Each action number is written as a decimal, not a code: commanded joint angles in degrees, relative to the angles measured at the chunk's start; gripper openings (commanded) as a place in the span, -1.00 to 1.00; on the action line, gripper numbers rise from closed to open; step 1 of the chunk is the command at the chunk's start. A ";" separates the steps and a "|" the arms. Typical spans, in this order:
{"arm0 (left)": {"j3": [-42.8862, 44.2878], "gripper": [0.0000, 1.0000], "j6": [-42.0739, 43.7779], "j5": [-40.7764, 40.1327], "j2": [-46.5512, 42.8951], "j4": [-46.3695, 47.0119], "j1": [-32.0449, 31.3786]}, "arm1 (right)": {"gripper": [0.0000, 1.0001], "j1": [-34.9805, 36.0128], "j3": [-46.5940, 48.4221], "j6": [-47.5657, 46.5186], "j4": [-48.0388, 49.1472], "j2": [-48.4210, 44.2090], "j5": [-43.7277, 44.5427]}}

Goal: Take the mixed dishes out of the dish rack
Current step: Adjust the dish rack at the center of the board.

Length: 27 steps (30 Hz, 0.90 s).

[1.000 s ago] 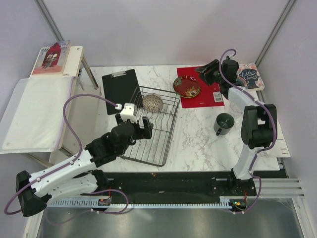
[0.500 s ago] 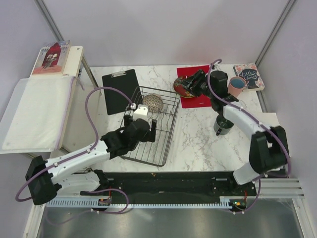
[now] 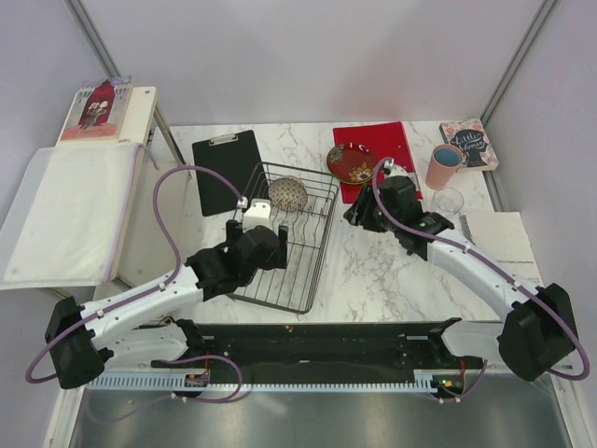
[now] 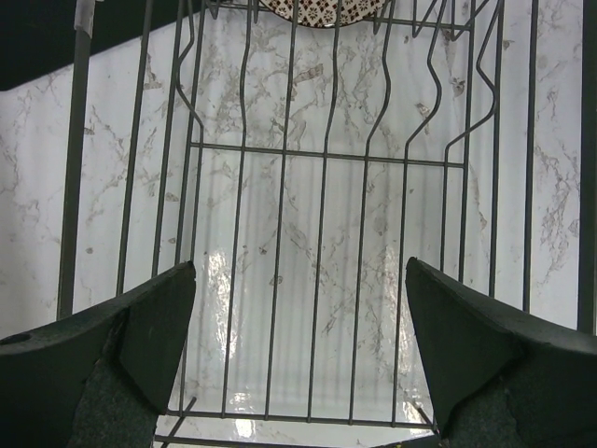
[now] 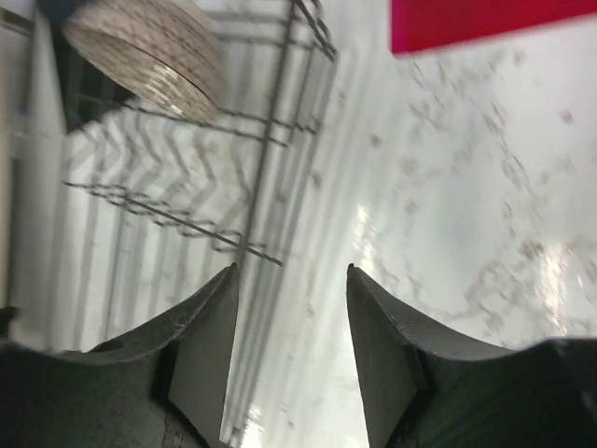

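Black wire, the dish rack [image 3: 315, 254] is sitting on the marble table [image 3: 373, 273], holding the beige mesh-patterned bowl [image 3: 287, 193] at its far end, a clipboard [image 3: 224, 170] just beside it. The dark red patterned plate [image 3: 352, 163] is lying on a red mat [image 3: 392, 140], with the pink cup [image 3: 444, 166] and small clear glass [image 3: 449, 200] standing nearby. The left gripper [image 4: 298, 280] is hovering over the rack, spread wide and empty. The right gripper [image 5: 292, 280] is hovering high beside the rack, fingers apart, holding nothing.

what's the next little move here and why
Probably ease the left gripper forward along the dish rack toward the beige bowl, the only dish visible in it. The gripper is open, empty and lined up with the bowl, which sits at the rack's far end just ahead.
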 commanded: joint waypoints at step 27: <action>-5.22 0.99 -8.33 -1.63 -10.47 1.38 0.14 | 0.18 10.80 -4.28 6.00 7.63 7.74 -1.17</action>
